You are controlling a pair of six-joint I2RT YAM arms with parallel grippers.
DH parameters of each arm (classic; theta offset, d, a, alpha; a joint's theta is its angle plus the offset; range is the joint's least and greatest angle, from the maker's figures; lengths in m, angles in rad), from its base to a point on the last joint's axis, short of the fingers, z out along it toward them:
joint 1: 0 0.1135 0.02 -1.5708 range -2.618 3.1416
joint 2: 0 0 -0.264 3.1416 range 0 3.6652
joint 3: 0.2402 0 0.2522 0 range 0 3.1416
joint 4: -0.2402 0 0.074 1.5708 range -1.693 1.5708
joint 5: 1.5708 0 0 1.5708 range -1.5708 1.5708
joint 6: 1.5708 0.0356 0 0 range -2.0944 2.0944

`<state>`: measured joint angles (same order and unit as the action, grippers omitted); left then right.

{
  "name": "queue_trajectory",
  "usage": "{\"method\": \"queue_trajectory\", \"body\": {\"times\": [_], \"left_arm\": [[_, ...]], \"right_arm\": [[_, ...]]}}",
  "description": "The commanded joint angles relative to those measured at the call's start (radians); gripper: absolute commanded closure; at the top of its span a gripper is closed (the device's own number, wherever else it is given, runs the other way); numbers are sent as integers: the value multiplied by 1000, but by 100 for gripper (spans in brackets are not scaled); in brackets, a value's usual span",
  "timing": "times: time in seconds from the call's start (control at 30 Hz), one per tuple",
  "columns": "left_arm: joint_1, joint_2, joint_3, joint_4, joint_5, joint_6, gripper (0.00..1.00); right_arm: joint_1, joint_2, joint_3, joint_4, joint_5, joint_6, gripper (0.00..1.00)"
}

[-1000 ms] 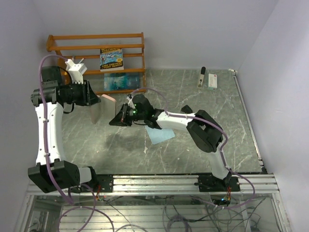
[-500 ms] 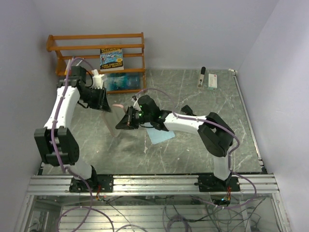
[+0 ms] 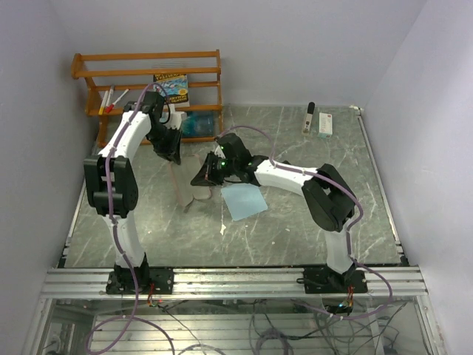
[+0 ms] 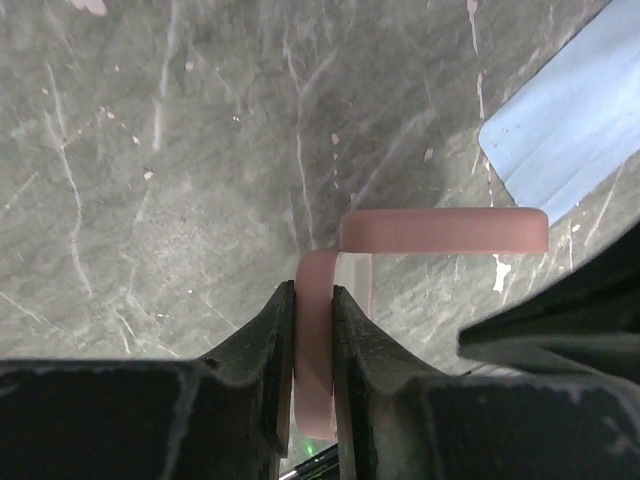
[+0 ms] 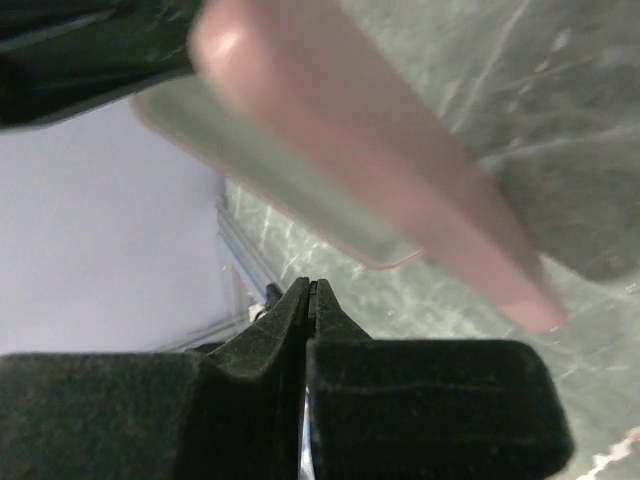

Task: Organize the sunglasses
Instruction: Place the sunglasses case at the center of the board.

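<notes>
The open pink glasses case with a pale inside hangs in the air over the table's left-middle. My left gripper (image 3: 172,150) is shut on its edge; in the left wrist view the pink edge (image 4: 314,340) sits pinched between both fingers, with the case's other half running off to the right. My right gripper (image 3: 201,177) is shut and sits right beside the case. In the right wrist view the open pink case looms just beyond my closed fingertips (image 5: 311,290), and I see nothing of it between the jaws.
A light blue cloth (image 3: 244,200) lies flat on the marble table under the right arm and also shows in the left wrist view (image 4: 570,130). A wooden rack (image 3: 148,74) with a book (image 3: 171,89) stands at the back left. A white box (image 3: 325,124) and a dark pen-like item (image 3: 310,117) lie at the back right.
My left arm has swung from the far left toward the table's middle, carrying the glasses case. My right gripper has shifted slightly right and back, staying close to it.
</notes>
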<state>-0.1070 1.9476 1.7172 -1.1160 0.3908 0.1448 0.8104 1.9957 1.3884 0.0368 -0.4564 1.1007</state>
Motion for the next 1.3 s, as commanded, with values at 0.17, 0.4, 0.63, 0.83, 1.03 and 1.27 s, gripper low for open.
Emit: {"method": "queue_trajectory", "body": {"times": [0.17,0.4,0.63,0.83,1.03,1.27], "left_arm": [[-104,89,125,-30,-43,-21,93],[-126,132,200,-60,-16,12,73],[-126,66,193,-25,-50,13,48],[-125,-69,64,46,-150,-1,26],[-125,-145,-44,104,-144,-31,15],[-125,-89,-126,131,-149,-61,12]], "right_arm": [[-55,150,96,-138,4,-102,100],[-90,222,100,-165,38,-122,100],[-91,244,63,-129,23,-106,100],[-91,239,4,-76,37,-62,100],[-73,267,18,-47,36,-24,100],[-50,292,83,-69,51,-10,100]]}}
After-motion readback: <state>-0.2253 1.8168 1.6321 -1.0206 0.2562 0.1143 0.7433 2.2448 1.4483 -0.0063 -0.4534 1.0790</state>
